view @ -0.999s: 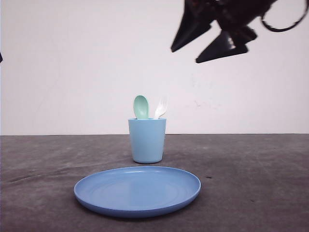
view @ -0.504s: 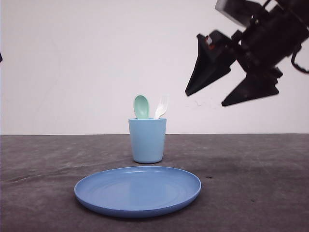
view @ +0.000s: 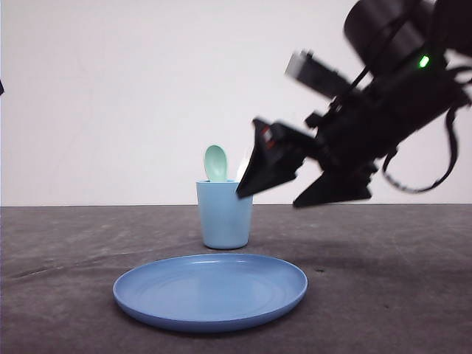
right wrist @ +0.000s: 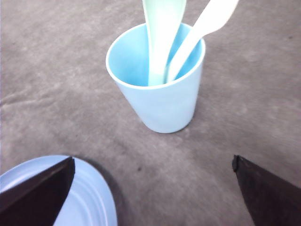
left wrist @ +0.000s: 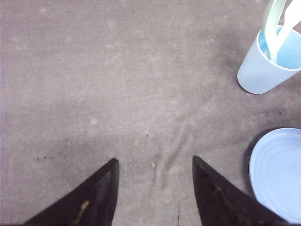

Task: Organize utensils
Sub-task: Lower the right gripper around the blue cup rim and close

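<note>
The grey table point(view: 383, 295) fills the lower part of the front view, below a plain white wall point(view: 110, 96).

The right arm point(view: 398, 88) occupies the upper right of the front view, angled down and to the left. Its body is dark and slightly blurred, with a green indicator light point(view: 424, 61) near the top.

The right gripper point(view: 284, 195) sits at centre right of the front view, above the table and just right of the cup. Its two dark pointed fingers are spread apart with nothing between them. In the right wrist view the same fingertips point(right wrist: 35, 190) appear at the lower left and lower right corners, wide apart.

The round blue plate point(view: 210, 291) lies flat at lower centre of the front view, in front of the cup and apart from it.

The left gripper point(left wrist: 155, 188) is at the bottom of the left wrist view. Its two dark fingers are spread, with bare table between them.

The light blue cup point(view: 225, 214) stands upright at the centre of the front view, behind the plate.

The mint-green spoon point(view: 216, 163) stands in the cup, bowl end up, above the rim at the cup's left side. In the right wrist view its handle reaches down to the cup floor.

The white fork point(right wrist: 204, 30) leans in the same cup beside the spoon, toward the upper right of the right wrist view. In the front view the gripper finger covers most of it.
</note>
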